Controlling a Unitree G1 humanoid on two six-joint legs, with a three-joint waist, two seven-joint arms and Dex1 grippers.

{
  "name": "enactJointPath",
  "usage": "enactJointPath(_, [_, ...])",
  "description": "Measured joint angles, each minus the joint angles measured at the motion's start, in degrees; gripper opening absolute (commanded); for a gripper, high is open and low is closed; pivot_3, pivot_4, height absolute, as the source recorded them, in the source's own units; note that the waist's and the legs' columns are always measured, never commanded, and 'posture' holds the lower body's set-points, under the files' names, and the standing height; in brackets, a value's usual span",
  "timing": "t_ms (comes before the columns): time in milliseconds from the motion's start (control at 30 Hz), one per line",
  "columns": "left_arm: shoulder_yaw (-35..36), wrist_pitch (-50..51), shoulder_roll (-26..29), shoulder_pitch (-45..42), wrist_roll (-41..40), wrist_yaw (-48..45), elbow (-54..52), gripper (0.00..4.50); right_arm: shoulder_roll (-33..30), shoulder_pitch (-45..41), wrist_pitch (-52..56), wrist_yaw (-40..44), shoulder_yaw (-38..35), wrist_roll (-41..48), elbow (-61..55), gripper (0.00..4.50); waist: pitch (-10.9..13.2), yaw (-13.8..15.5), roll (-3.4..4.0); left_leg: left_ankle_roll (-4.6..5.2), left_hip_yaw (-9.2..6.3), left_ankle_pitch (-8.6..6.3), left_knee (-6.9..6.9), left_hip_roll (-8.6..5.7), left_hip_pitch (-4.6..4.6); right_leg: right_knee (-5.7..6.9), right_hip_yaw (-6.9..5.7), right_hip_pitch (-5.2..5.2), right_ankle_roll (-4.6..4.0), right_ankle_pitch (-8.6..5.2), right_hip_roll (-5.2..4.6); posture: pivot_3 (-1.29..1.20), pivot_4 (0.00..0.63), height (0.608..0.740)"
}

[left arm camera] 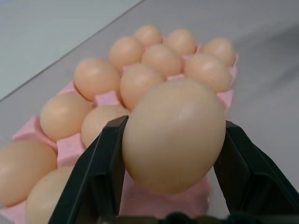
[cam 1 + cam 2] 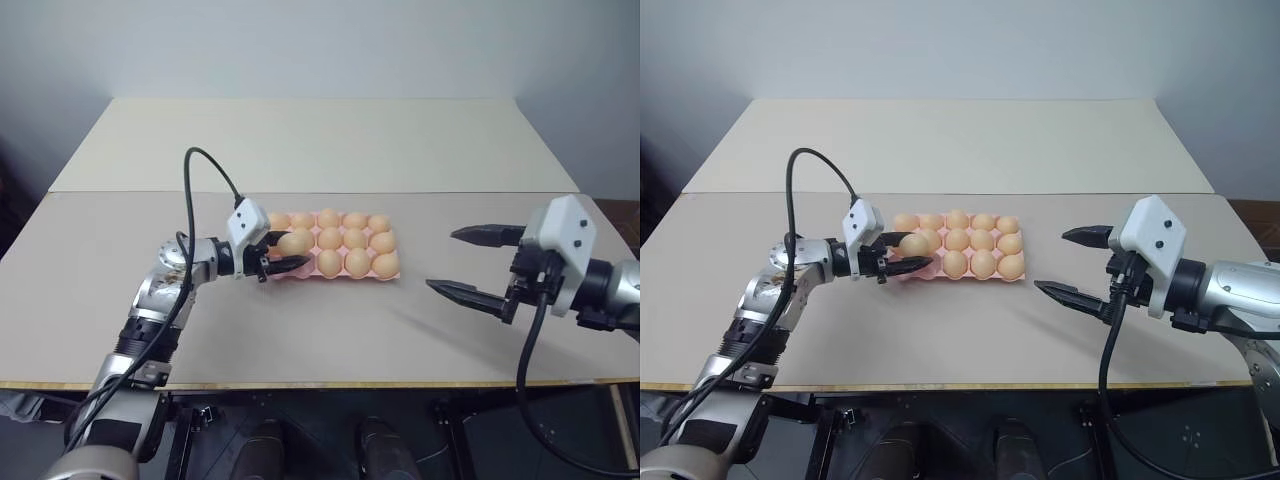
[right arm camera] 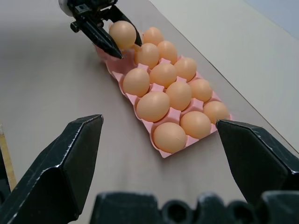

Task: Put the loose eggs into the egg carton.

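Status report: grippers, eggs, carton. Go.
Left gripper shut on an egg, at carton's left end. Right gripper open, empty, off to the carton's right. Other eggs seated. Nothing in the way.

Both eye views look forward and down from the head over the desk. Each wrist view looks along its own pincer, the left close over the egg carton, the right farther; all share that carton.
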Motion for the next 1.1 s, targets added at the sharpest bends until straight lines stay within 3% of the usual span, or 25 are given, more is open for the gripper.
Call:
enactJointPath(133, [0.04, 0.07, 0.04, -0.35, -0.62, -4.10, 0.35, 4.43, 0.00, 0.52, 0.27, -0.85, -0.34, 0.10, -0.89, 4.50, 0.00, 0.03, 0.00, 0.00, 0.00, 0.00, 0.00, 0.00, -0.02, -0.01, 0.00, -0.01, 0.00, 0.00, -0.01, 0.00, 0.150, 0.740])
enactJointPath(167, [0.14, 0.06, 0.03, -0.35, -0.95, -4.46, 0.35, 4.47, 0.00, 0.59, 0.45, -1.23, -0.37, 0.10, -0.97, 4.50, 0.00, 0.03, 0.00, 0.00, 0.00, 0.00, 0.00, 0.00, -0.01, 0.00, 0.00, -0.01, 0.00, 0.00, 0.00, 0.00, 0.150, 0.740])
enactJointPath(400, [3.95, -0.02, 0.76, -2.04, -2.29, -3.82, 0.51, 4.47, 0.00, 0.47, 1.00, -1.62, -0.39, 0.08, -0.83, 4.50, 0.00, -0.02, 0.00, 0.00, -0.01, 0.00, 0.01, 0.01, -0.02, 0.01, 0.00, -0.02, 0.00, 0.00, 0.00, 0.00, 0.150, 0.740])
enactJointPath(567, [11.03, 1.69, 8.80, -1.17, -4.74, -4.08, -1.74, 4.47, -0.02, -0.51, 0.75, -0.34, -0.38, 0.01, 0.61, 4.50, 0.00, -0.84, 0.00, 0.00, -0.02, 0.00, 0.00, 0.05, -0.01, 0.02, 0.01, -0.07, 0.00, 0.00, 0.04, 0.00, 0.150, 0.740])
enactJointPath(800, [26.12, 8.24, 21.38, 20.57, -10.33, -4.94, -16.37, 4.47, -0.23, -2.41, -2.26, 2.65, 0.54, -1.15, 6.52, 4.50, 0.01, -1.47, 0.03, 0.01, 0.03, -0.01, -0.03, 0.09, 0.05, 0.04, 0.09, -0.07, 0.00, 0.00, 0.01, 0.00, 0.150, 0.740])
enactJointPath(967, [36.59, 11.98, 22.73, 31.45, -14.51, -3.59, -23.83, 4.47, -0.17, -3.98, -5.10, 4.14, 3.81, -3.28, 8.92, 4.50, 0.01, -0.65, 0.03, 0.01, 0.04, -0.01, -0.03, 0.06, 0.08, -0.02, 0.05, 0.01, 0.00, 0.00, -0.04, 0.00, 0.150, 0.740])
enactJointPath(1100, [38.05, 14.30, 22.72, 34.03, -16.63, -1.68, -28.31, 4.47, 0.15, -4.51, -5.39, 4.81, 4.22, -3.42, 9.80, 4.50, 0.01, 0.01, 0.03, 0.00, 0.04, -0.01, -0.03, 0.06, 0.05, -0.02, 0.05, -0.03, 0.00, 0.00, -0.04, 0.00, 0.150, 0.740])
